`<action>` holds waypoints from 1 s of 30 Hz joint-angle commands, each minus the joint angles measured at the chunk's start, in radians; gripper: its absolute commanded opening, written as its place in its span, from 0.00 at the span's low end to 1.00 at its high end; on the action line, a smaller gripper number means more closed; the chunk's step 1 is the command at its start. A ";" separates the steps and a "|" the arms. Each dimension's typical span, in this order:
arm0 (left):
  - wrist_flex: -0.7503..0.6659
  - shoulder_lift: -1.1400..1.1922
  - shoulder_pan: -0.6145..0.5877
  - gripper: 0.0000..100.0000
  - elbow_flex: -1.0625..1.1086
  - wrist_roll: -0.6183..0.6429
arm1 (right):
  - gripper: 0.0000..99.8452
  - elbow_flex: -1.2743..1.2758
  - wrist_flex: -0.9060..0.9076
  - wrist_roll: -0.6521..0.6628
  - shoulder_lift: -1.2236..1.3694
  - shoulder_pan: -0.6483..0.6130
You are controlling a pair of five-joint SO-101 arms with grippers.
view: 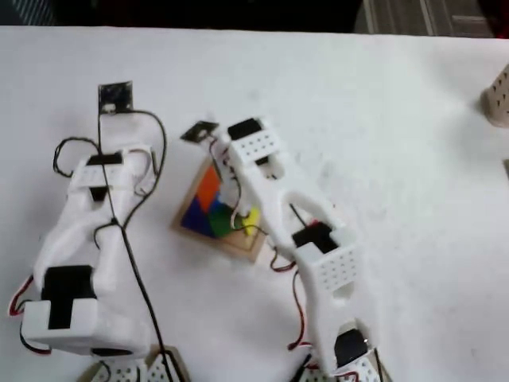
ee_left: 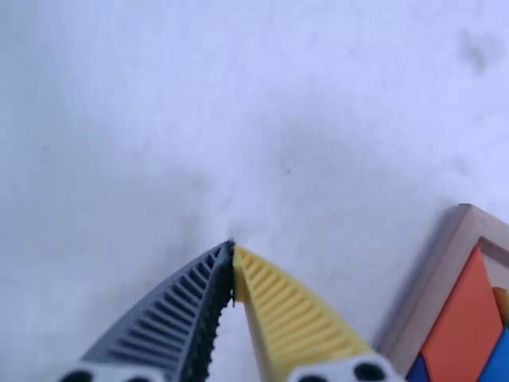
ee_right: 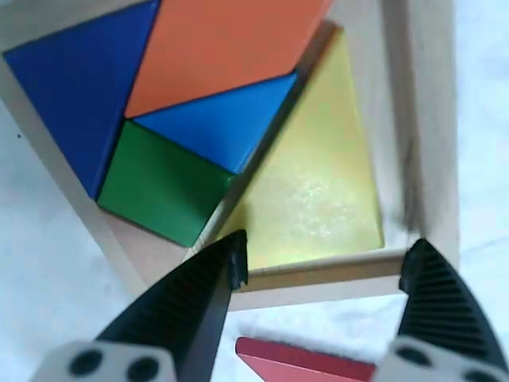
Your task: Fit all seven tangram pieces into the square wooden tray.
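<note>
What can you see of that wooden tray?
The wooden tray is square, pale wood, with a raised rim around a flat floor. It lies flat on the white table, askew to its edges. Inside sit a dark blue triangle, an orange piece, a lighter blue triangle, a green square and a yellow piece; a floor strip beside it is bare. A red piece lies outside by the rim, where the right gripper hangs open.

Nothing readable from my end. The coloured wooden tangram pieces [ee_right: 231,40] right in front of the open right gripper [ee_right: 326,243] are plain painted faces. The square wooden tray [ee_right: 429,119] around them is bare wood, with no lettering, numbers or stickers I can make out.
</note>
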 commanded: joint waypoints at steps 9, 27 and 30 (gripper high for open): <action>-0.002 -0.005 -0.013 0.02 -0.061 0.011 | 0.30 0.038 -0.013 -0.014 -0.191 -0.025; 0.000 -0.005 -0.025 0.02 -0.061 0.011 | 0.25 0.130 -0.151 0.040 -0.087 0.005; 0.000 -0.005 -0.025 0.02 -0.061 0.011 | 0.25 0.130 -0.151 0.040 -0.084 0.004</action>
